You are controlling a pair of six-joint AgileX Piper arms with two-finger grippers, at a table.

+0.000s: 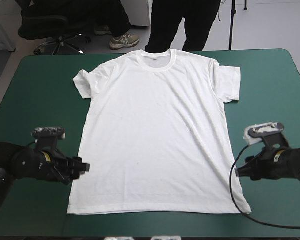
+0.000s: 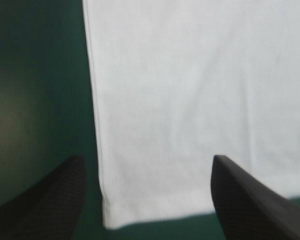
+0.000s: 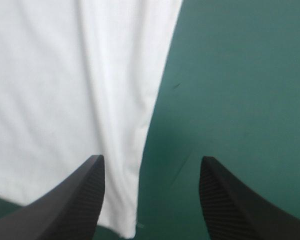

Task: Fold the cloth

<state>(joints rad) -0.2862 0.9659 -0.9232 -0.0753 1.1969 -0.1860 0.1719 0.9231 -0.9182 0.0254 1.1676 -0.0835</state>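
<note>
High view.
- Desk (image 1: 40, 85): teal-green cover, carrying one item.
- T-shirt (image 1: 155, 130): white, short-sleeved, spread flat at the middle of the desk. The collar lies toward the far edge, the hem toward the near edge, and both sleeves are laid out to the sides.
- Left gripper (image 1: 83, 167): well above the desk, just beside the T-shirt's left side edge and near the hem corner.
- Right gripper (image 1: 240, 170): well above the desk, just beside the right side edge and near the other hem corner.

Left wrist view.
- Fingers (image 2: 50, 200): black and standing well apart, nothing between them gripped.
- T-shirt (image 2: 200, 100): its hem corner lies between the fingers, nearer the finger that stands over bare cover. The other finger stands over the white cloth. The side edge runs straight ahead of the gripper.

Right wrist view.
- Fingers (image 3: 230, 200): black and standing well apart, holding nothing.
- T-shirt (image 3: 65, 90): its hem corner lies between the fingers. One finger stands over the cloth, the other over bare teal-green cover. Neither finger touches the cloth.
</note>
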